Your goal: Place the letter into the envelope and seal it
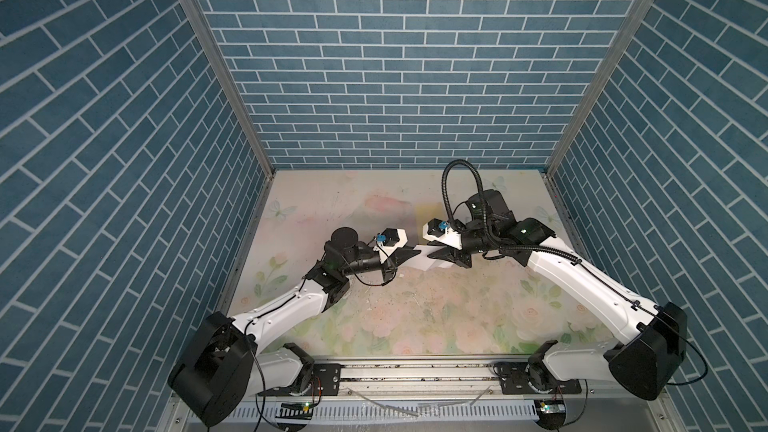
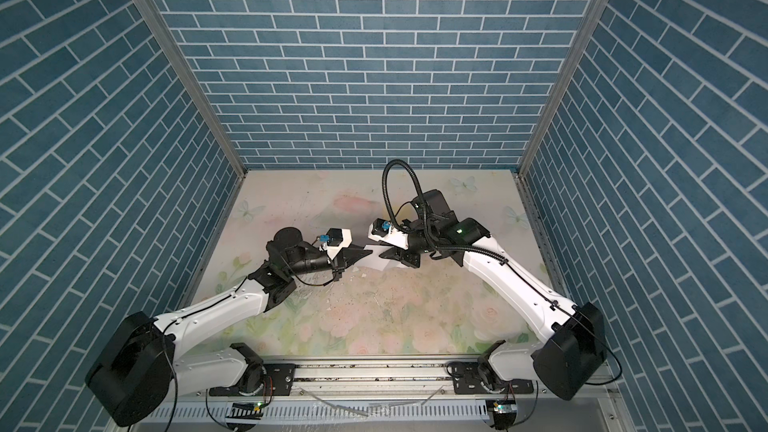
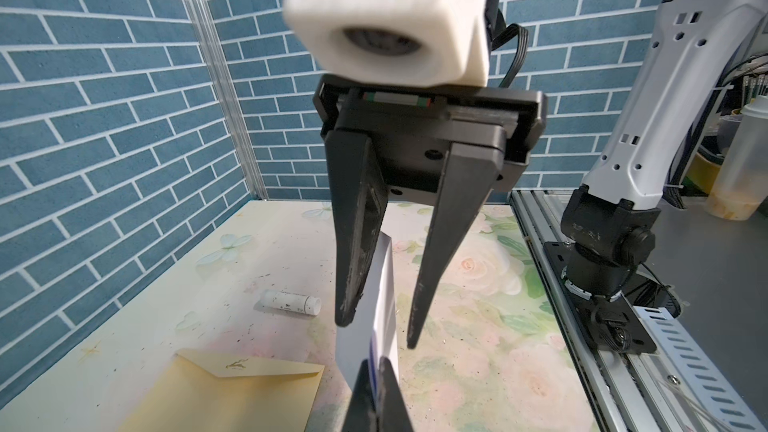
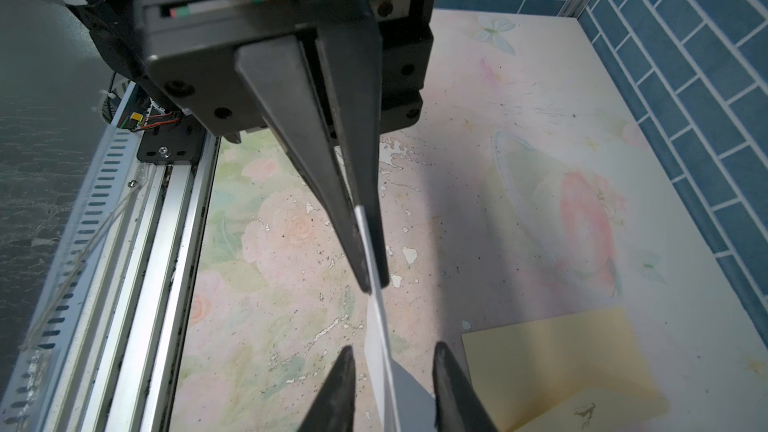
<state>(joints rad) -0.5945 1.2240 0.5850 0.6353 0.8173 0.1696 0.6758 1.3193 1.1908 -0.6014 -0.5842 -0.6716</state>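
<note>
Soft, even light fills both top views, their edges bowed. The near white camera housing [image 3: 386, 14] is blurred in the left wrist view. Broad soft shadows cross the counter [image 4: 457, 201].

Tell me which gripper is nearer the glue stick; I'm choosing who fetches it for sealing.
Right, likely. The glue stick lies on the table below and beside the right gripper; the left gripper, clamping the letter, sits farther back, over by the envelope.

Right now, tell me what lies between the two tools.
The letter bridges them: the left tool is shut on one end, the right tool stands open around the other. Both wrist views show it.
</note>
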